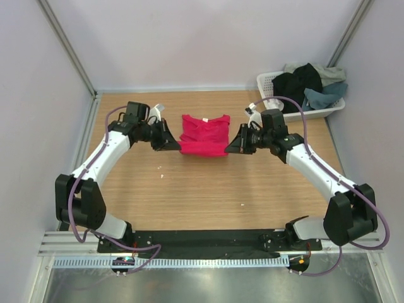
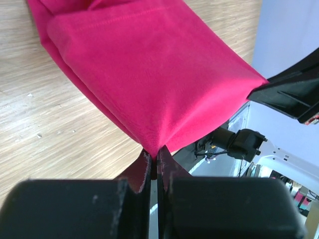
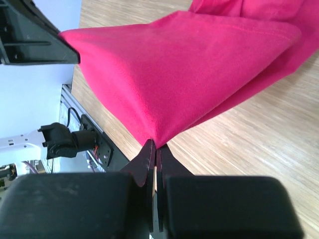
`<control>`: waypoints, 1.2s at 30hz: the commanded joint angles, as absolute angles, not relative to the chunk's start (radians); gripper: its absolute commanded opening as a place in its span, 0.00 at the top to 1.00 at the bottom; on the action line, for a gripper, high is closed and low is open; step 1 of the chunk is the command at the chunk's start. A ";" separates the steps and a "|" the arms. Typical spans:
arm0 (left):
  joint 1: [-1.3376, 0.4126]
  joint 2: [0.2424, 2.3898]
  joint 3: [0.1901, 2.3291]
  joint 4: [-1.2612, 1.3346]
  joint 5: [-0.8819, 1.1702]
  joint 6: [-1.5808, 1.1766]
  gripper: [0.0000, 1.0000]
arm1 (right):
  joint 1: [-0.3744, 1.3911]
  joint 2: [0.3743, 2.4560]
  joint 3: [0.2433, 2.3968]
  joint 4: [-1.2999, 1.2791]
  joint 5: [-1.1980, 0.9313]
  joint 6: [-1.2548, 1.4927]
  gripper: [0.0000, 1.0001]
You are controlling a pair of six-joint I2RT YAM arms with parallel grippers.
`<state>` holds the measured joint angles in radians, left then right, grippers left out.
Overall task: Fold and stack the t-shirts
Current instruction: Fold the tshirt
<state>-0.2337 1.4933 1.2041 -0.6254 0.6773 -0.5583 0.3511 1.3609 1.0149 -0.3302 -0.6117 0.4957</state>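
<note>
Four shirts: one pink shirt (image 1: 204, 134) on the worktop (image 1: 208, 189) left of the basket (image 1: 309, 115), and three in the basket: one black shirt (image 1: 298, 81), one blue shirt (image 1: 325, 96), one grey-green shirt (image 1: 328, 73). One basket. Two arms, left arm (image 1: 104, 154) and right arm (image 1: 315, 167), with two grippers, left gripper (image 1: 178, 146) and right gripper (image 1: 228, 149).

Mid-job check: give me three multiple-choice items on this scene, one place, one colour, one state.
1. Where is the basket? A) far right corner of the table B) between the arm bases C) under the left arm
2. What colour is the held t-shirt? A) black B) slate-blue C) crimson-pink
3. How are the fingers of the left gripper? A) wide open B) shut on the t-shirt C) out of view
Answers: 1 A, the top view shows it there; 2 C, pink cloth fills both wrist views; 3 B, the left wrist view shows them pinching a corner.
</note>
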 commanded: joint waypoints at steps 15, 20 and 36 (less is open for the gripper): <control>-0.230 1.721 1.396 -0.595 0.675 -0.529 1.00 | 0.298 1.464 1.032 -0.264 -0.598 0.462 0.98; -0.222 1.929 1.651 -0.589 0.684 -0.532 1.00 | 0.256 1.650 1.250 -0.241 -0.614 0.456 0.99; -0.212 2.335 2.100 -0.433 0.585 -0.531 0.47 | 0.218 2.114 1.712 -0.236 -0.494 0.345 0.52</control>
